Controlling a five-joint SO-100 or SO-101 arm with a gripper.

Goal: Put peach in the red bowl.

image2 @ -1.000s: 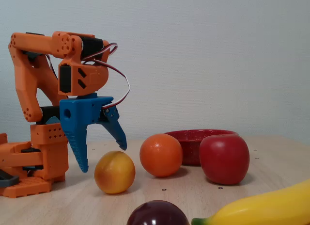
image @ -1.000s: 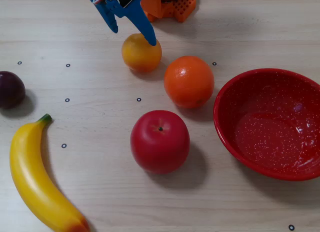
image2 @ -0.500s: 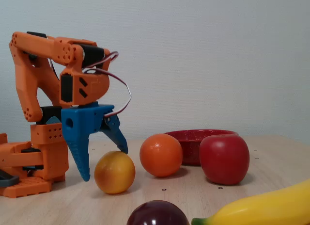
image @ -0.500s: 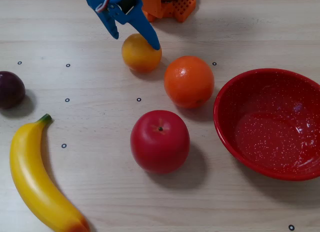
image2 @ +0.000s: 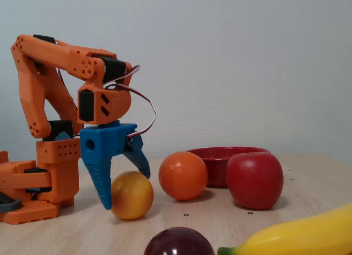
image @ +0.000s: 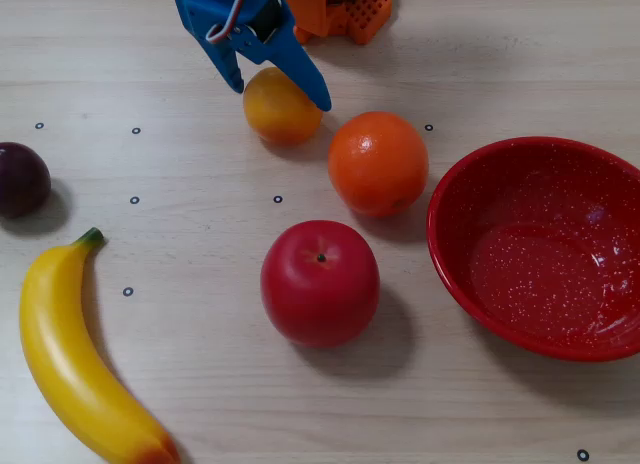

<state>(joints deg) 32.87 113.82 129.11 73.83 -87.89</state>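
In a fixed view from above, the peach (image: 280, 108) is seen resting on the pale wooden worktop (image: 200, 244) near the top edge, with the blue end effector (image: 279, 92) spread wide and straddling it, one fingertip at the peach's upper left and the other at its right. An orange (image: 378, 163) lies just beside the peach to the lower right, a red apple (image: 320, 282) sits below it, and the red bowl (image: 541, 247), empty, stands at the right edge. A plum (image: 21, 179) and a banana (image: 75, 362) are placed at the left. In a fixed view from the side, the end effector (image2: 126, 189) is pointed downward, its jaws apart around the peach (image2: 132, 195), which stands on the worktop (image2: 209, 216); whether the fingertips touch the fruit cannot be told. The orange (image2: 183, 175), the apple (image2: 254, 179) and the red bowl (image2: 214, 161) behind them are seen to the right.
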